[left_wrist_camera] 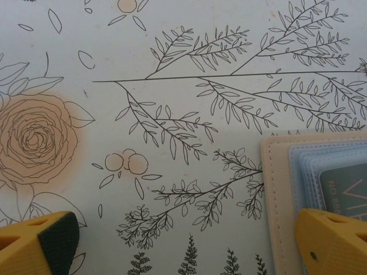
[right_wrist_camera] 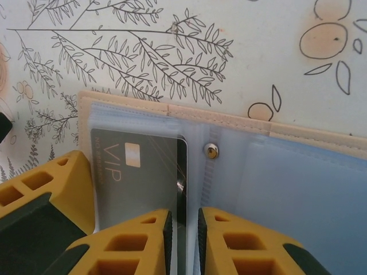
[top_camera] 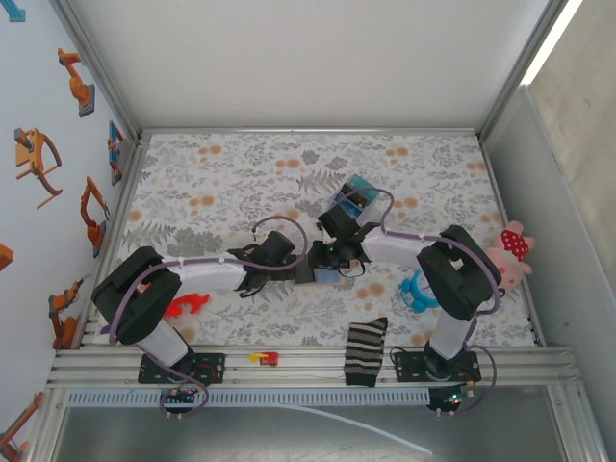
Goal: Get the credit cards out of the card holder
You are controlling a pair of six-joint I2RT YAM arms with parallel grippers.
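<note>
Our right claw (right_wrist_camera: 184, 222) is nearly closed at the edge of the VIP card (right_wrist_camera: 137, 172), and we cannot tell if it pinches, so the card could slip back into the card holder (right_wrist_camera: 298, 189).

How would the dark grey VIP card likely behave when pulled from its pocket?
The dark grey VIP card looks thin, flat and glossy: probably stiff, light, maybe slippery. The tan card holder lies flat and may slide along.

The left arm (top_camera: 207, 274) and right arm (top_camera: 395, 248) have black joints, white link covers, looping purple cables (top_camera: 125, 298) and black base plates (top_camera: 183, 366). The left end effector (left_wrist_camera: 183, 246) and right end effector (right_wrist_camera: 184, 226) have yellow fingers (right_wrist_camera: 229, 240) with dark pads (left_wrist_camera: 54, 243).
</note>
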